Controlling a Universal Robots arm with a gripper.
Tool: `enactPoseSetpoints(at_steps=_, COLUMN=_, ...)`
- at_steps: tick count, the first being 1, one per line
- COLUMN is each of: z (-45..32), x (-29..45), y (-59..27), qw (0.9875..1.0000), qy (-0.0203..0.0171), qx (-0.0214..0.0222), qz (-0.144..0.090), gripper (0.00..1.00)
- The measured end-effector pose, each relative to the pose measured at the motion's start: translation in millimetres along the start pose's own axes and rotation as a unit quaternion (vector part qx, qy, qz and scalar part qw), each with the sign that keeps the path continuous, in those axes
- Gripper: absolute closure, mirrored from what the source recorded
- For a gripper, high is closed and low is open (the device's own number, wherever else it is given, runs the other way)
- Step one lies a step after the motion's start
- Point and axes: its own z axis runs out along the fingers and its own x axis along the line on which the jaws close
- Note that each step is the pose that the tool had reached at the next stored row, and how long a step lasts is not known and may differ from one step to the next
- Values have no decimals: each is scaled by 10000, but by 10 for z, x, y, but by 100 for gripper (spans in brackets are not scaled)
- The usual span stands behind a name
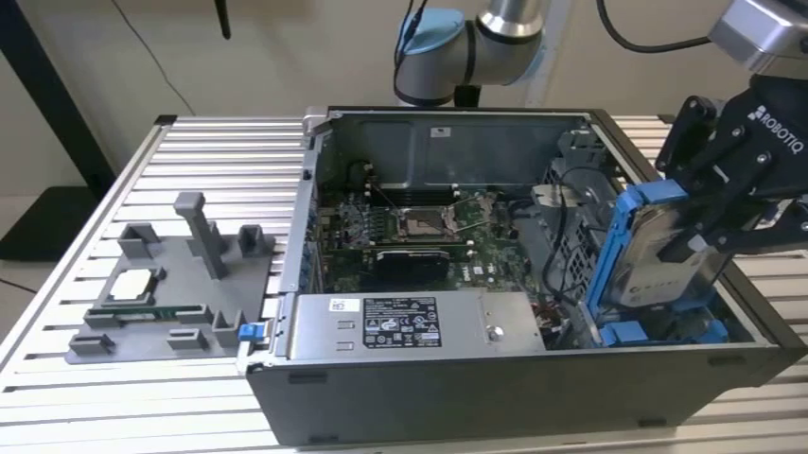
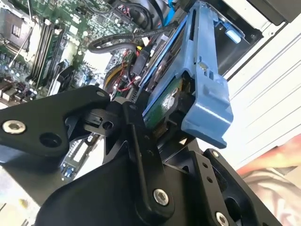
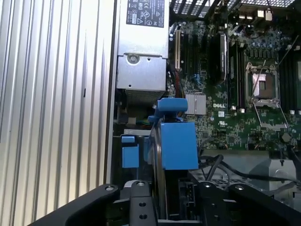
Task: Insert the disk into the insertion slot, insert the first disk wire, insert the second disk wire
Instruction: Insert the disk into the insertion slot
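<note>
Exterior view: at three o'clock the black claw (image 1: 682,248) reaches down, clamped on the upright blue-framed grey metal disk (image 1: 644,270), just above the blue-railed sheet-metal insertion slot (image 1: 625,333); a grey power-supply box (image 1: 417,326) lies at six o'clock.

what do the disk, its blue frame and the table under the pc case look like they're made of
Disk: likely metal, dull grey with a soft sheen on its flat face. Blue frame: probably moulded plastic, uniform bright blue, matte, with rounded tabs. Table: seemingly aluminium, pale silver ribbed slats with a brushed gleam.
</note>
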Motion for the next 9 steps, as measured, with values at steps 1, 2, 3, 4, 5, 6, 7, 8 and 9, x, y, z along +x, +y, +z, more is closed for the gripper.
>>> enactPoseSetpoints(at_steps=1, z=-23, x=-2, y=4, qw=10000, qy=0, qx=0, qz=0, gripper=0)
enactPoseSetpoints(at_steps=2, z=-49, x=-5, y=9, qw=10000, qy=1, qx=0, qz=0, gripper=0)
enactPoseSetpoints(at_steps=3, z=-70, x=-7, y=13, qw=10000, qy=0, qx=-2, qz=0, gripper=0)
enactPoseSetpoints(at_steps=4, z=-90, x=-9, y=15, qw=10000, qy=-1, qx=-6, qz=0, gripper=0)
enactPoseSetpoints(at_steps=5, z=-114, x=-12, y=19, qw=10000, qy=-1, qx=-11, qz=1, gripper=0)
enactPoseSetpoints(at_steps=6, z=-139, x=-14, y=22, qw=10000, qy=-1, qx=-17, qz=2, gripper=0)
enactPoseSetpoints(at_steps=7, z=-166, x=-17, y=25, qw=10000, qy=0, qx=-25, qz=2, gripper=0)
enactPoseSetpoints(at_steps=8, z=-190, x=-20, y=28, qw=10000, qy=0, qx=-32, qz=3, gripper=0)
enactPoseSetpoints(at_steps=9, z=-213, x=-21, y=30, qw=10000, qy=-2, qx=-40, qz=4, gripper=0)
